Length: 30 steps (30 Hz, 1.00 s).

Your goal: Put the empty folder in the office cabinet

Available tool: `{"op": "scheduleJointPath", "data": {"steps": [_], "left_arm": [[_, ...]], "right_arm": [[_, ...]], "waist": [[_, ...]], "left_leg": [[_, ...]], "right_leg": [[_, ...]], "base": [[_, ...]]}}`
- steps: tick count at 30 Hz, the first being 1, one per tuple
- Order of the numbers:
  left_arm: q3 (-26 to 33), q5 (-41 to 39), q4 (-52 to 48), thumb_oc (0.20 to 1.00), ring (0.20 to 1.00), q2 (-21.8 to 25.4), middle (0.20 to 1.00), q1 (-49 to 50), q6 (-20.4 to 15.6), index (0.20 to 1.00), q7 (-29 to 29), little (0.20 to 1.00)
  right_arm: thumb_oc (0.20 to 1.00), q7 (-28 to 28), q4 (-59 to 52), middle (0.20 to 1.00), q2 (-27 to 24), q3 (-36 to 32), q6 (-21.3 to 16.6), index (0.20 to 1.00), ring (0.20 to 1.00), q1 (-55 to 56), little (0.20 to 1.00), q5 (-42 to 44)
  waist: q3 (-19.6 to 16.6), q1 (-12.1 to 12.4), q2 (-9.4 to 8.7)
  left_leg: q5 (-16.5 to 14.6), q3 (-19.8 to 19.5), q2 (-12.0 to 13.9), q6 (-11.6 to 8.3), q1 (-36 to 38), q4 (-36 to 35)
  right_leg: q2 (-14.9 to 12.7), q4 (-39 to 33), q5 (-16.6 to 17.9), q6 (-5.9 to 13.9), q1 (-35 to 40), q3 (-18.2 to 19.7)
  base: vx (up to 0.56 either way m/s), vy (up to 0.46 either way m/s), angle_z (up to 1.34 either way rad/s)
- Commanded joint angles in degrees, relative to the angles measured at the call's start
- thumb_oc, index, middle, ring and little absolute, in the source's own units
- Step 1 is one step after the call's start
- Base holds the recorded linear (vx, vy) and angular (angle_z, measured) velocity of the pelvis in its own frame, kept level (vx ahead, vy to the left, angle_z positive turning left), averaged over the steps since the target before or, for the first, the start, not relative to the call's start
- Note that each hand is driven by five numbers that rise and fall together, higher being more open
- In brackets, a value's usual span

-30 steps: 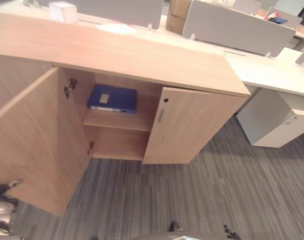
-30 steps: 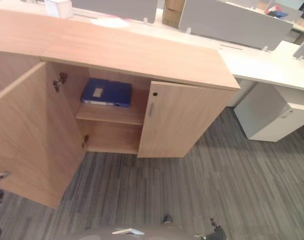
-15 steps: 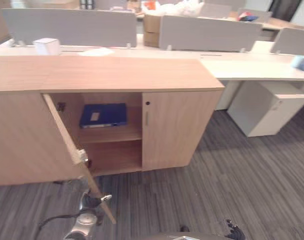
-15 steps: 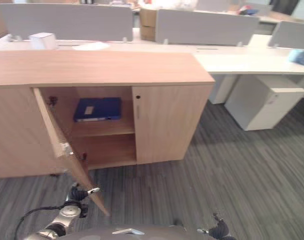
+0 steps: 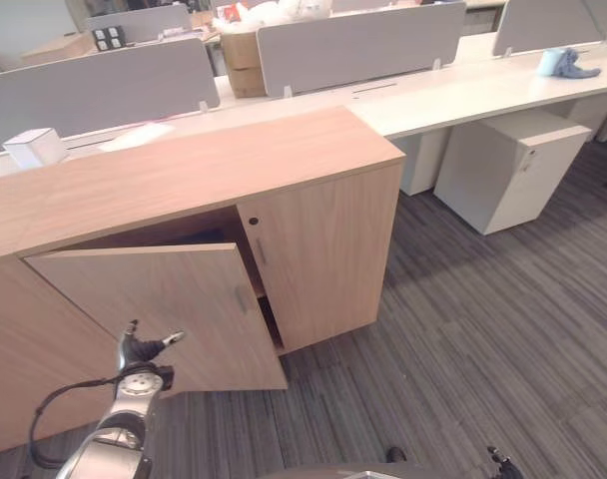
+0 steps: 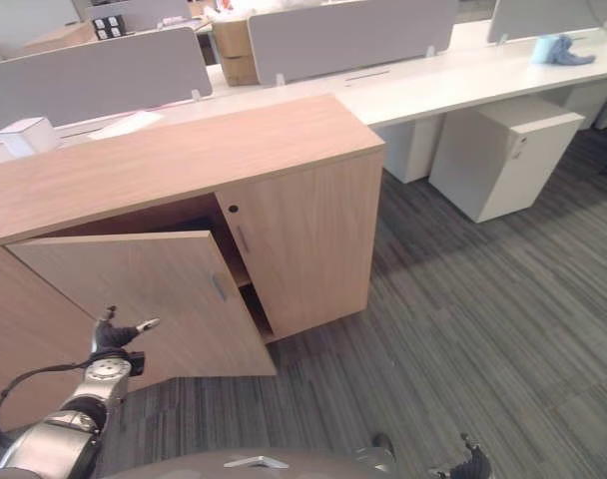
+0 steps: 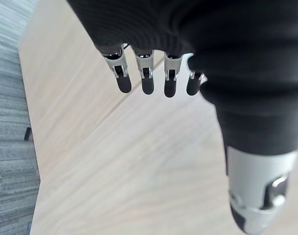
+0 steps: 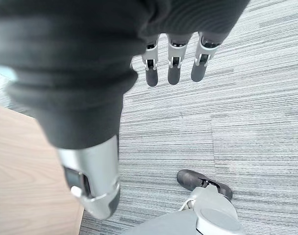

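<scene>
With the left hand [image 5: 137, 351] spread flat against the cabinet door [image 5: 174, 299] ahead, push steadily until it shuts.

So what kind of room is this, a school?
More likely an office: long white desks with grey divider screens between them, a low wooden cabinet, a white drawer unit under one desk, and grey striped carpet.

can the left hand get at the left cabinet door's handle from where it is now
Probably yes. The left hand hovers open in front of the left cabinet door, which stands ajar. The door's handle sits near the door's free edge, off to the hand's right, and nothing stands between them.
</scene>
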Motion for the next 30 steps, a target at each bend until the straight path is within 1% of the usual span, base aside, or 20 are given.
{"op": "scheduleJointPath", "data": {"steps": [1,2,4,6,8,9,10,11,12,13,15,16,17,18,19,20,22,25,30], "left_arm": [[0.8,-0.8,1.2,1.000,1.000,1.8,1.000,-2.0,-2.0,1.000,-1.4,1.000],[0.3,-0.6,1.0,1.000,1.000,1.4,1.000,-0.9,-1.9,1.000,-2.3,1.000],[-0.7,-0.3,1.4,1.000,1.000,-0.7,1.000,2.3,-1.3,1.000,-4.6,1.000],[-1.1,0.5,2.3,1.000,1.000,-2.9,1.000,5.1,-0.6,1.000,-6.1,1.000],[-1.8,2.5,3.4,1.000,1.000,-5.0,1.000,8.3,0.2,1.000,-7.3,1.000],[-1.8,2.5,3.4,1.000,1.000,-5.0,1.000,8.3,0.2,1.000,-7.3,1.000],[-1.8,3.3,4.2,1.000,1.000,-6.3,1.000,9.9,0.7,1.000,-8.0,1.000],[-2.2,4.2,4.9,1.000,1.000,-7.5,1.000,11.5,1.2,1.000,-8.5,1.000],[-2.8,5.5,6.0,1.000,1.000,-8.9,1.000,12.8,1.6,1.000,-9.1,1.000],[-3.2,6.8,7.2,1.000,1.000,-9.9,1.000,14.2,2.1,1.000,-10.1,1.000],[-3.8,9.9,9.6,1.000,1.000,-11.7,1.000,17.2,3.3,1.000,-11.6,1.000],[-3.7,11.4,11.1,1.000,1.000,-12.7,1.000,18.5,4.3,1.000,-12.8,1.000],[-3.7,11.7,11.5,1.000,1.000,-13.2,1.000,18.9,4.7,1.000,-13.1,1.000],[-3.5,11.7,11.7,1.000,1.000,-13.4,1.000,19.3,5.0,1.000,-13.5,1.000],[-3.5,11.7,11.7,1.000,1.000,-13.4,1.000,19.3,5.0,1.000,-13.5,1.000],[-2.8,11.1,12.0,1.000,1.000,-13.5,1.000,19.2,5.6,1.000,-13.4,1.000],[-2.7,11.3,12.1,1.000,1.000,-13.4,1.000,19.3,6.1,1.000,-13.6,1.000],[-4.2,11.5,11.7,1.000,1.000,-13.3,1.000,18.6,6.3,1.000,-13.6,1.000],[-6.1,10.7,10.1,1.000,1.000,-13.4,1.000,17.3,6.4,1.000,-14.0,1.000]], "right_arm": [[1.000,-1.4,0.8,1.000,0.1,-0.5,-1.6,1.000,1.000,-3.9,1.000,-0.7],[1.000,-1.3,0.9,1.000,0.0,-0.6,-1.5,1.000,1.000,-4.0,1.000,-0.7],[1.000,-1.1,2.6,1.000,0.0,-1.0,-1.3,1.000,1.000,-5.1,1.000,-0.3],[1.000,-1.0,3.9,1.000,0.0,-0.9,-1.0,1.000,1.000,-6.4,1.000,-0.1],[1.000,-0.8,4.9,1.000,-0.3,-0.4,-0.6,1.000,1.000,-7.8,1.000,-0.5],[1.000,-0.8,4.9,1.000,-0.3,-0.4,-0.6,1.000,1.000,-7.8,1.000,-0.5],[1.000,-0.7,5.6,1.000,-0.4,0.1,-0.3,1.000,1.000,-8.9,1.000,-0.8],[1.000,-0.6,6.5,1.000,-0.6,0.5,0.0,1.000,1.000,-10.1,1.000,-1.0],[1.000,-0.5,7.5,1.000,-0.4,0.9,0.3,1.000,1.000,-11.0,1.000,-1.2],[1.000,-0.3,8.4,1.000,-0.1,1.0,0.5,1.000,1.000,-11.8,1.000,-1.1],[1.000,0.3,10.1,1.000,0.7,1.5,0.9,1.000,1.000,-13.1,1.000,-0.9],[1.000,0.6,11.1,1.000,1.5,2.4,1.4,1.000,1.000,-14.0,1.000,-1.3],[1.000,0.6,11.6,1.000,2.0,3.0,1.8,1.000,1.000,-14.6,1.000,-1.7],[1.000,0.7,12.1,1.000,2.5,3.4,2.0,1.000,1.000,-14.8,1.000,-2.0],[1.000,0.7,12.1,1.000,2.6,3.4,2.0,1.000,1.000,-14.8,1.000,-2.0],[1.000,1.0,12.7,1.000,3.6,4.0,2.5,1.000,1.000,-15.3,1.000,-2.4],[1.000,1.4,13.7,1.000,4.4,4.7,3.2,1.000,1.000,-15.4,1.000,-3.3],[1.000,1.9,14.4,1.000,5.5,5.6,4.1,1.000,1.000,-15.7,1.000,-3.9],[1.000,2.5,15.4,1.000,6.5,6.9,4.6,1.000,1.000,-16.4,1.000,-3.8]], "waist": [[3.6,0.6,-1.21],[3.7,0.7,-0.71],[4.1,1.6,0.45],[4.6,2.7,1.04],[5.1,4.0,1.12],[5.1,4.0,1.12],[5.4,4.9,0.92],[5.9,6.1,0.57],[6.1,7.1,-0.04],[6.3,8.0,-0.61],[6.4,9.9,-1.81],[6.5,11.3,-2.66],[6.7,12.1,-3.09],[6.8,12.4,-3.17],[6.8,12.4,-3.20],[6.8,12.8,-3.07],[6.3,12.8,-2.83],[5.3,12.6,-3.16],[4.7,12.9,-3.58]], "left_leg": [[-0.1,-3.0,4.7,-2.15,2.4,-0.3],[0.8,-3.4,5.3,-2.37,2.0,-0.3],[4.5,-4.1,6.9,-3.13,1.3,0.0],[7.8,-5.3,8.0,-3.42,0.4,0.9],[8.7,-5.9,8.6,-3.08,-0.7,2.8],[8.7,-5.9,8.6,-3.08,-0.7,2.8],[8.3,-7.1,8.1,-2.62,-1.3,4.1],[7.6,-10.2,6.7,-1.87,-2.7,5.8],[6.1,-13.4,4.4,-0.78,-4.3,7.0],[4.0,-15.5,2.3,0.31,-5.2,7.5],[-1.5,-19.0,-2.7,2.74,-6.9,8.5],[-4.6,-21.6,-7.1,4.49,-8.1,8.9],[-5.4,-23.0,-9.5,5.23,-9.2,9.5],[-5.9,-23.6,-10.9,5.93,-9.6,9.2],[-5.9,-23.7,-11.0,5.96,-9.6,9.2],[-6.1,-23.4,-12.2,6.86,-8.7,7.9],[-5.9,-23.2,-12.3,7.58,-6.9,5.7],[-5.1,-23.4,-12.5,7.67,-4.9,2.6],[-5.1,-23.9,-12.4,8.12,-3.4,0.5]], "right_leg": [[-1.1,0.6,-3.2,1.17,0.8,-0.6],[-0.5,0.7,-3.9,0.74,1.1,-0.8],[1.2,0.7,-5.2,-0.44,2.0,-1.5],[2.6,0.5,-6.4,-1.40,3.0,-2.3],[3.7,0.2,-7.4,-2.60,3.9,-3.2],[3.7,0.2,-7.4,-2.60,3.9,-3.2],[4.0,0.2,-7.8,-2.90,4.1,-3.4],[4.3,0.2,-8.1,-3.28,4.2,-3.2],[4.2,0.1,-8.3,-3.49,4.4,-3.2],[4.1,-0.1,-8.3,-3.66,4.4,-3.0],[4.0,-0.2,-8.5,-3.99,4.6,-2.5],[4.3,-0.2,-8.4,-4.44,4.6,-1.9],[4.5,-0.2,-8.3,-4.69,4.7,-1.7],[4.9,0.0,-8.4,-4.83,4.8,-1.7],[4.9,0.0,-8.5,-4.80,4.9,-1.8],[5.7,0.4,-8.5,-4.99,4.8,-1.9],[6.6,0.7,-8.8,-5.30,5.3,-1.7],[6.9,0.8,-9.0,-5.41,6.0,-2.0],[7.1,1.2,-8.9,-5.19,6.4,-1.9]], "base": [[0.02,-0.230,0.16],[0.01,-0.192,0.24],[0.02,-0.160,0.26],[0.02,-0.182,0.14],[0.00,-0.159,0.18],[0.00,-0.112,0.23],[-0.01,-0.112,0.14],[-0.03,-0.173,0.12],[-0.04,-0.178,0.03],[-0.02,-0.199,0.08],[0.01,-0.195,0.10],[0.02,-0.174,-0.13],[0.01,-0.148,-0.18],[0.01,-0.060,-0.10],[0.00,-0.032,0.01],[0.00,0.000,0.00],[0.03,0.010,-0.05],[0.06,0.024,0.00],[0.03,0.034,-0.01]]}}
